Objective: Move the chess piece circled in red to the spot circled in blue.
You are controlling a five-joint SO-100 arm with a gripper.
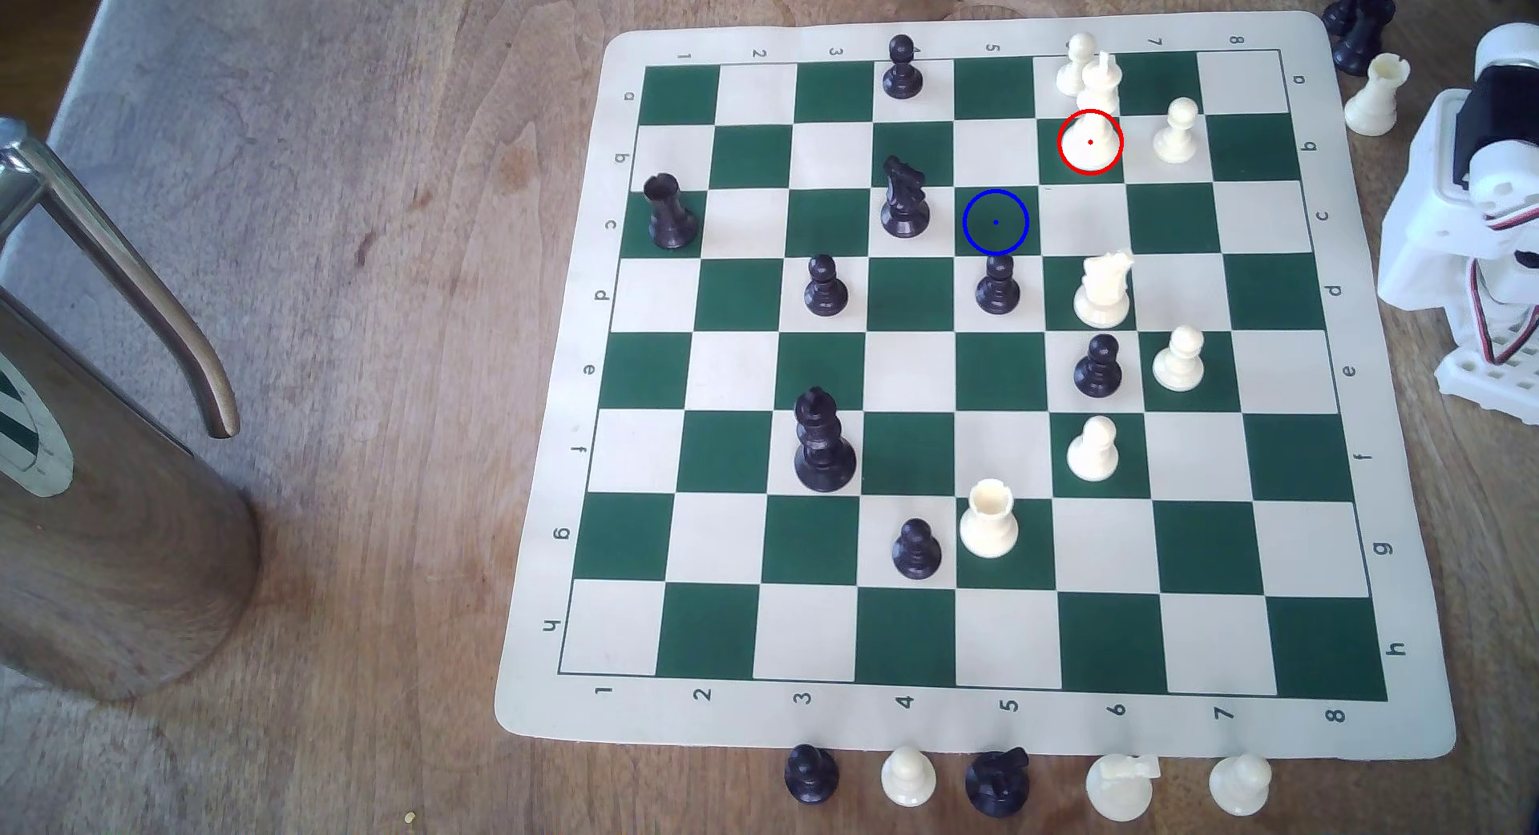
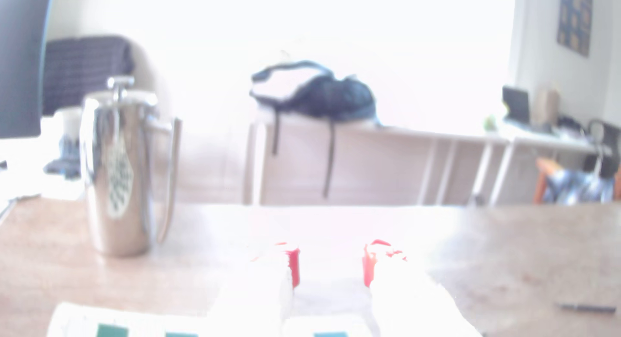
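A tall cream-white chess piece (image 1: 1098,94) stands untouched on its red-ringed dark square in the far rows of the board (image 1: 941,710), toward the exterior view's right, with a white pawn (image 1: 1077,63) close behind it and another white pawn (image 1: 1177,132) on the next square to the right. The move has not begun, by the look of it: the blue-ringed spot (image 1: 995,222), a dark green square one row nearer and one file to the left in that view, lies bare, with a black knight (image 1: 905,196) just to its left and a black pawn (image 1: 997,286) on the square in front of it. Everything is left to do: reach, grasp, lift, carry diagonally and set down. The white arm (image 1: 1466,219) sits folded off the board's right edge in the exterior view, well apart from the piece. The wrist view looks level across the table toward a steel coffee press (image 2: 117,175) and the room beyond (glare washes out much of the picture), and there the gripper (image 2: 331,266) shows its two red-padded fingertips (image 2: 294,264) parted with nothing between them, raised above the near edge of the board.
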